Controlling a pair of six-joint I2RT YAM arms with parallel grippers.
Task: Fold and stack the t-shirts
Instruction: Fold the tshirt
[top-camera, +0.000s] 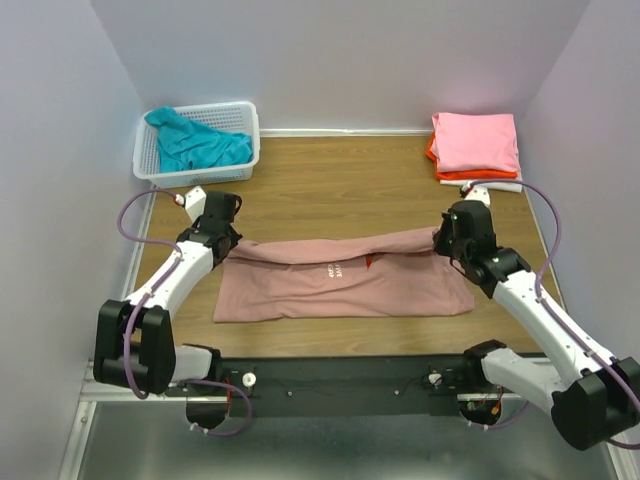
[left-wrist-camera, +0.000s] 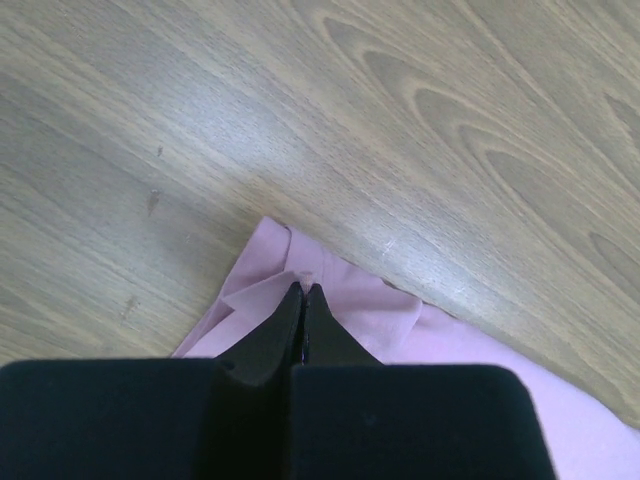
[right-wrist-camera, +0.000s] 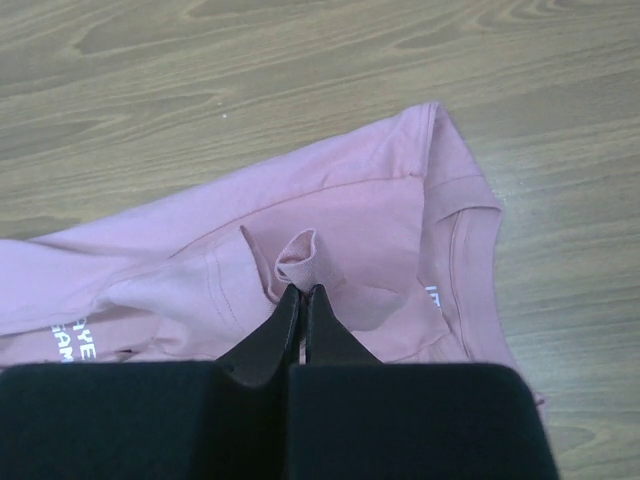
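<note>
Top external: dusty-pink t-shirt (top-camera: 345, 290) lies centre of table (top-camera: 340, 190). Left gripper (top-camera: 232, 243) and right gripper (top-camera: 441, 240) each pinch its far edge, fingers fully closed. Cloth light, limp, probably sags; corners grip best.

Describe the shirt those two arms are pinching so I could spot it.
Look at the middle of the wooden table, between the two arms. A dusty-pink t-shirt lies stretched sideways, pinched at each end by the left gripper and right gripper. Unlike the teal shirt in the basket and the folded stack far right, it is spread out and bears white lettering.
</note>
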